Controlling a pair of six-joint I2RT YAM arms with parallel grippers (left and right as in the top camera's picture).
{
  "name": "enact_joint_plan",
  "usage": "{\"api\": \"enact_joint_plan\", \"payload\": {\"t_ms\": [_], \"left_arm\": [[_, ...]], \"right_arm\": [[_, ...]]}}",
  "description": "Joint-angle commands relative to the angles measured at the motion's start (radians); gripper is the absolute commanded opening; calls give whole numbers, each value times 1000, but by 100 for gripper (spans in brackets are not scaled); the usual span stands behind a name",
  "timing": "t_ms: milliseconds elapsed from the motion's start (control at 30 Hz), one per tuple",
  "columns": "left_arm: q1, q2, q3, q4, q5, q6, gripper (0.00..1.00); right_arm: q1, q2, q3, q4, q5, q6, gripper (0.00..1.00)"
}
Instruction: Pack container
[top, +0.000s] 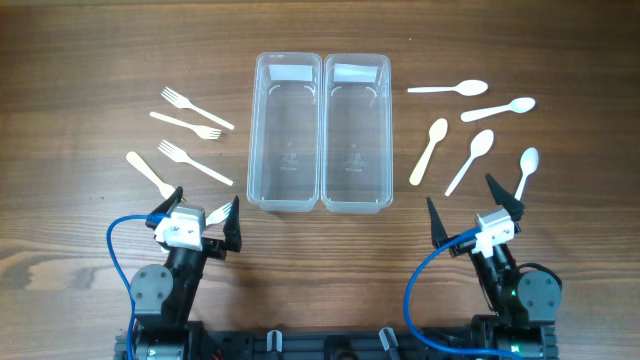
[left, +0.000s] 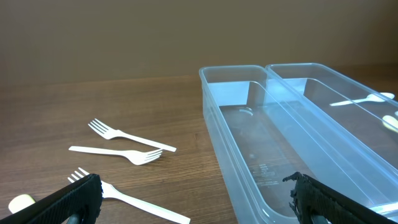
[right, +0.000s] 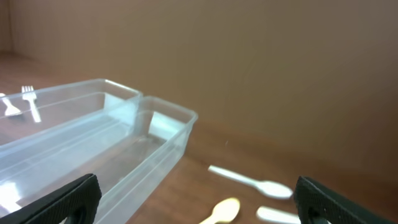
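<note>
Two clear, empty plastic containers stand side by side at mid-table, the left one (top: 286, 135) and the right one (top: 357, 135). Four white forks (top: 196, 108) and a cream utensil (top: 150, 172) lie left of them. Several spoons, white (top: 447, 89) and cream (top: 430, 150), lie to the right. My left gripper (top: 207, 202) is open and empty, near the left container's front corner. My right gripper (top: 460, 192) is open and empty, just short of the spoons. The left wrist view shows the forks (left: 127, 135) and the left container (left: 211, 106). The right wrist view shows blurred spoons (right: 255, 180).
Blue cables (top: 115, 235) loop from each arm's base near the front table edge. The wood table (top: 80, 60) extends past the cutlery on both sides.
</note>
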Motion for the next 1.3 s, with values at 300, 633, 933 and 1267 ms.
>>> {"api": "enact_joint_plan", "payload": {"t_ms": [300,633,933,1267], "left_arm": [[-5,3,-10,3,-3,15,100],[-5,3,-10,2,-3,15,100],[-5,3,-10,3,-3,15,100],[-5,3,-10,2,-3,15,100]], "right_arm": [[8,188,105,221,344,356,100],[6,1067,924,-33,344,314,100],[5,1389,1171,-128,317,463,100],[-45,1584,1171,-665,557,810,100]]}}
